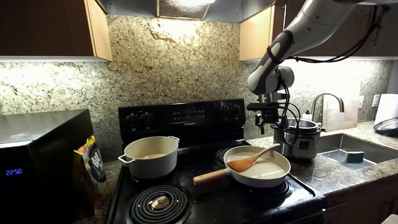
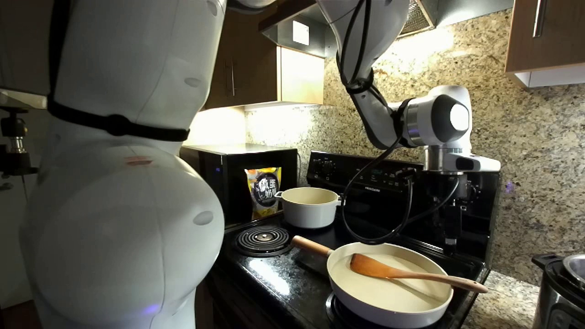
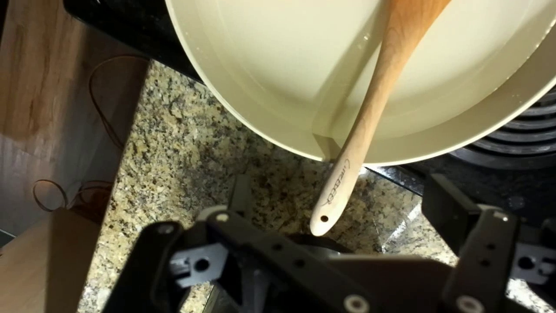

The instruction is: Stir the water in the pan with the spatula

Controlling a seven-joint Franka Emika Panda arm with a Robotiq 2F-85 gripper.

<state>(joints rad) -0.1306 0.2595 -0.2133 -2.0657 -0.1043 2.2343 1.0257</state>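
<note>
Hanging higher than the pan (image 1: 248, 180), the gripper (image 3: 341, 193) has its fingers (image 3: 447, 211) spread wide, with nothing held between them. The spatula (image 3: 378, 100) rests in the pan, its blade (image 1: 241, 165) low inside the left part and its handle (image 3: 345, 178) slanting up over the right edge, the end free beyond it; pale water (image 3: 282, 52) shows faintly underneath. The coming grasp appears to turn on that free end. In both exterior views it lies below the fingers and to their right, whereas the wrist view sets it in the gap between them, its long axis running steeply across the line that joins them. Lowering with some sideways correction, then closing on the handle, would seem the next move; no stirring is under way. Only the wrist view gives the width of the gap and the lettering near the handle's end, but it cuts off most of the blade and leaves height uncertain. Both exterior views show the whole spatula and the clear air above its end, with the cooker (image 1: 298, 152) to its right.
</note>
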